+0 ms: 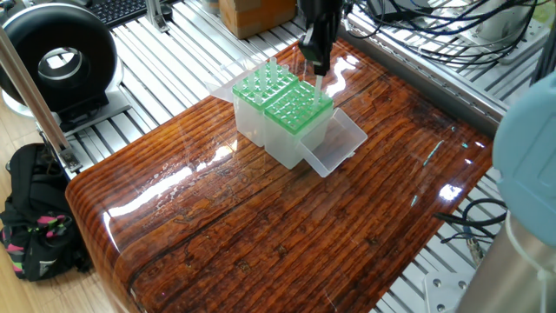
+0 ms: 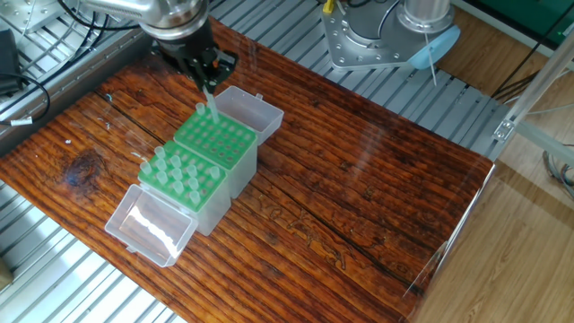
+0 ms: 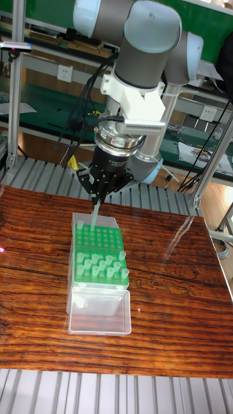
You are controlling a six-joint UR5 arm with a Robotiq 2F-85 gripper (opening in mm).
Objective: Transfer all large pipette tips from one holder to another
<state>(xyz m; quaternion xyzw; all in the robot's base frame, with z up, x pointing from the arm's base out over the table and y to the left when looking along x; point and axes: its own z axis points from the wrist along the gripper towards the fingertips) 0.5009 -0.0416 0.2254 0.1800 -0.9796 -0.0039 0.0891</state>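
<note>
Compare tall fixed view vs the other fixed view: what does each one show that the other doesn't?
Tall fixed view only: the whole arm above the pincer, and the shelving behind it.

The other fixed view only: the arm's base at the table's far edge, and the open lid next to the pincer.

Both: the pincer shut on one pipette tip over the green holders, all but one of the remaining tips standing in the nearer block, and the near lid open.

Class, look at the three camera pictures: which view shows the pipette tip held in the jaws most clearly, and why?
The tall fixed view: the pipette tip is held by the gripper, its lower end still in the green rack. The other fixed view shows the tip foreshortened. In one fixed view it is a faint sliver against glare.
</note>
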